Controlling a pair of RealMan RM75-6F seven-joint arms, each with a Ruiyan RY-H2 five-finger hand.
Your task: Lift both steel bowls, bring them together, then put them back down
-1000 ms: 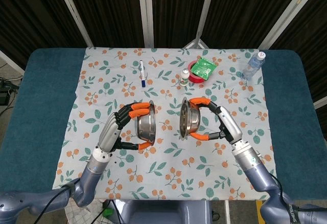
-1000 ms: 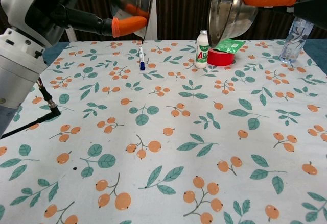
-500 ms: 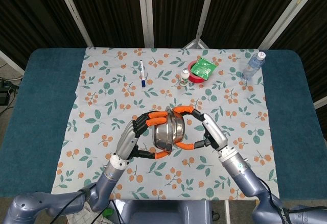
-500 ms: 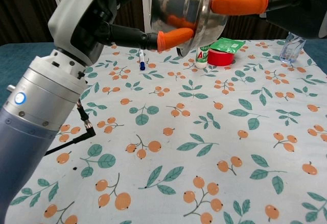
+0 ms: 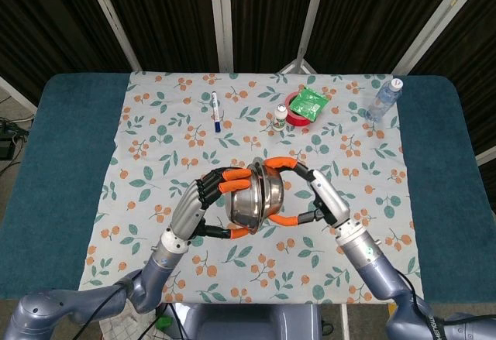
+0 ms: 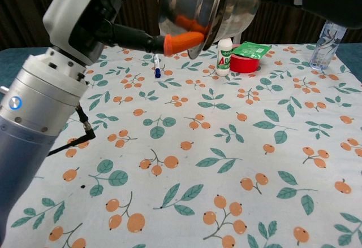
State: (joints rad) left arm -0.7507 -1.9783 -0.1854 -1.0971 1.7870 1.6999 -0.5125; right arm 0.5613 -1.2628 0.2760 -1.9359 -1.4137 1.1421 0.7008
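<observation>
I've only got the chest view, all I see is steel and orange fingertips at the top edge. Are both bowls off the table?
Observer: Yes. The head view shows the left hand and the right hand holding the two steel bowls together above the cloth.
Operator: Anything lying under them?
Observer: Only patterned cloth is visible around them; directly beneath is hidden.
Operator: What's nearest behind them?
Observer: A small white bottle beside a red tape roll.

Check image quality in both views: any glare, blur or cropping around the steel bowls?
Head view: even light, sharp, both round steel bowls fully framed, mild sheen only. Chest view: the bowls are cropped by the top edge, orange fingers reflect in the steel, and the near left arm looms large and soft.
</observation>
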